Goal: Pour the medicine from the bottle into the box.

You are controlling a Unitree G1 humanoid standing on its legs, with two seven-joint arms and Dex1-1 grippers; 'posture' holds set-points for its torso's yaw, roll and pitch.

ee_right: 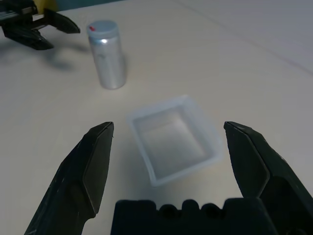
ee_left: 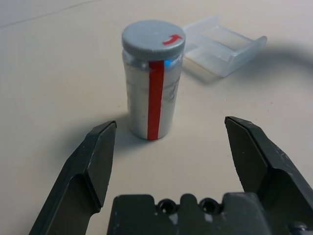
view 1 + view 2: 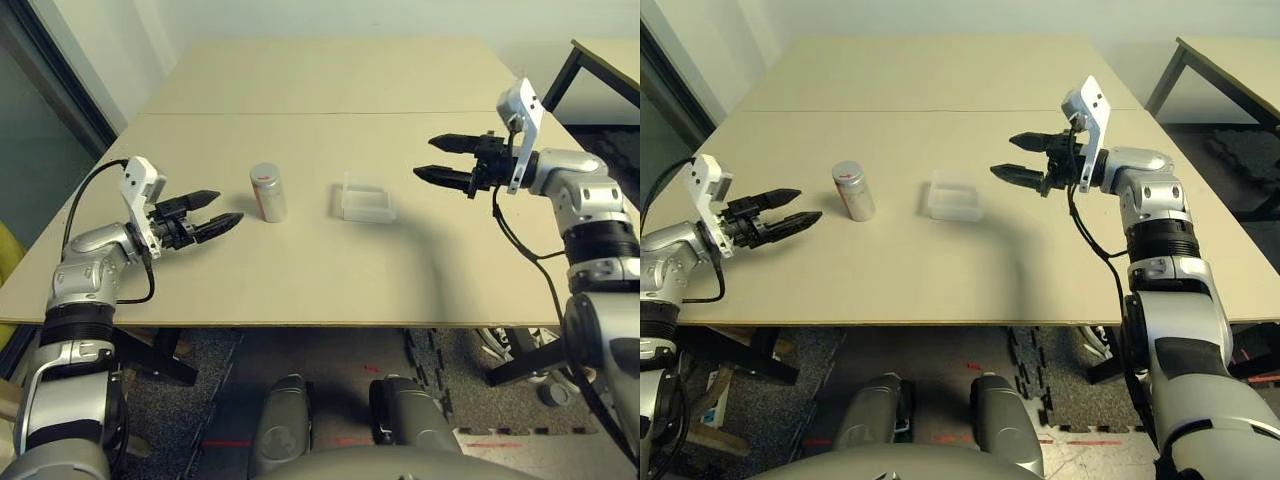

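You've got the bottle [image 3: 268, 192] standing upright on the table [image 3: 330, 270], left of centre, well back from the near edge, grey cap still on, red stripe down its side. The box [image 3: 364, 198] sits just to its right, a clear gap btwn them, open side up, looks empty. No medicine visible yet; can't tell the fill level thru the wall.

Left gripper [image 3: 216, 212] hangs just left of the bottle, low to the tabletop, fingers spread wide, nothing in them, not touching. Right gripper [image 3: 446, 160] hovers right of the box, higher up, also spread wide & empty.

Handling, my read: bottle's prob light, rigid, smooth-walled, so slippery and tippy if you nudge it. Take it mid-body, below the cap, fingers square across the cylinder. Cap needs to come off before any pour. Box looks thin, featherweight plastic; it'll skid at a touch, so steady it by a side wall.
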